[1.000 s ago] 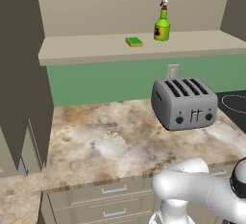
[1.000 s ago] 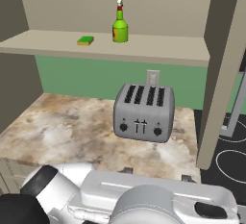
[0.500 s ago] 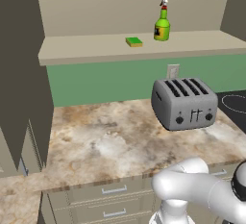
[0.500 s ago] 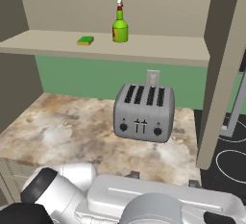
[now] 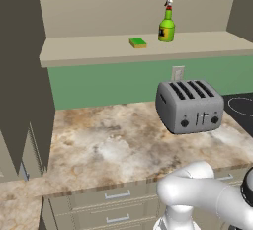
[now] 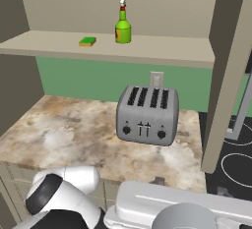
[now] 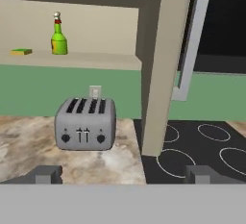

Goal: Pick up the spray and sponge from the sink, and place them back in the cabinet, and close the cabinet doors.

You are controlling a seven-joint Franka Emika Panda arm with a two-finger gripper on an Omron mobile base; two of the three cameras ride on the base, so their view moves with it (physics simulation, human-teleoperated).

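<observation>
Jaws fully spread, gripper (image 7: 123, 174) holding nothing, aimed past the toaster (image 7: 85, 124) on the counter (image 5: 99, 145). Cabinet (image 5: 123, 49) open: spray (image 5: 167, 24) upright on its shelf, sponge (image 5: 138, 42) flat just beside it, apart. Door (image 7: 161, 64) stands open. Nothing but my arm shifted since earlier frames.

Both base cameras look forward and down over the counter (image 5: 99, 145); the hand camera sits lower, seemingly level. All three share the toaster (image 5: 190, 105) and shelf (image 6: 147, 51).
</observation>
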